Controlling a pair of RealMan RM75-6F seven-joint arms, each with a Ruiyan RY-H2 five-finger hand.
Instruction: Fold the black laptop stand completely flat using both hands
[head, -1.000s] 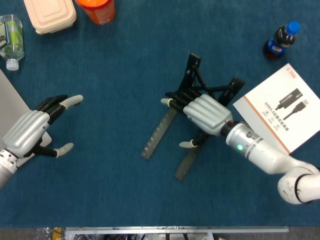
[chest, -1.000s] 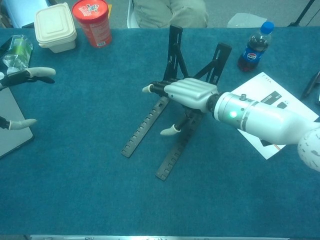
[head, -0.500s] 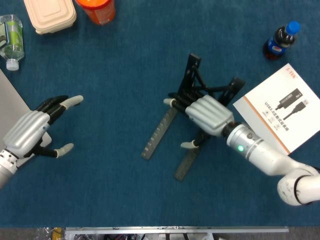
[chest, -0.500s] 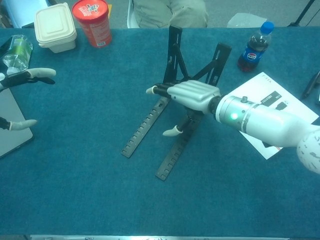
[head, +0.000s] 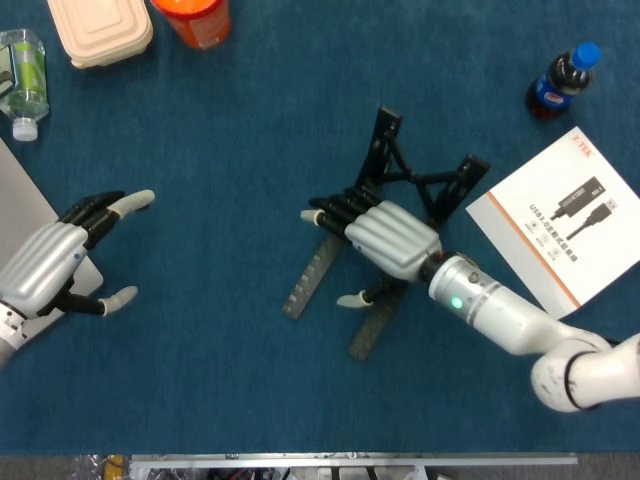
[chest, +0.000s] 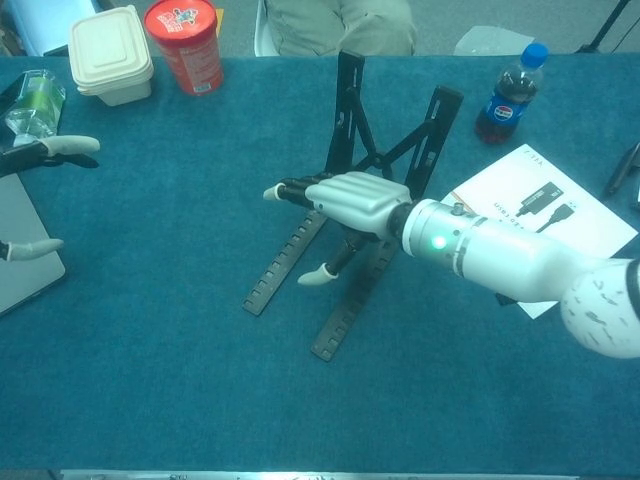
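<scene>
The black laptop stand (head: 386, 150) (chest: 349, 98) stands unfolded mid-table, its two notched rails lying on the blue cloth and its two support arms raised toward the far side. My right hand (head: 385, 238) (chest: 352, 200) is spread over the stand's middle, where rails and arms meet, fingers stretched to the left and thumb hanging below. I see nothing clasped in it; whether it touches the stand is hidden. My left hand (head: 50, 265) (chest: 45, 150) hovers far left with fingers apart, holding nothing, well away from the stand.
A grey laptop (head: 20, 215) lies under my left hand. At the back left are a beige food box (head: 100, 30), a red cup (head: 195, 18) and a small clear bottle (head: 22, 80). A cola bottle (head: 560, 80) and a white booklet (head: 565, 215) sit to the right.
My right hand has slid left across the stand, its fingertips now past the left rail. My left hand has drifted slightly left and back. The stand keeps its shape.
</scene>
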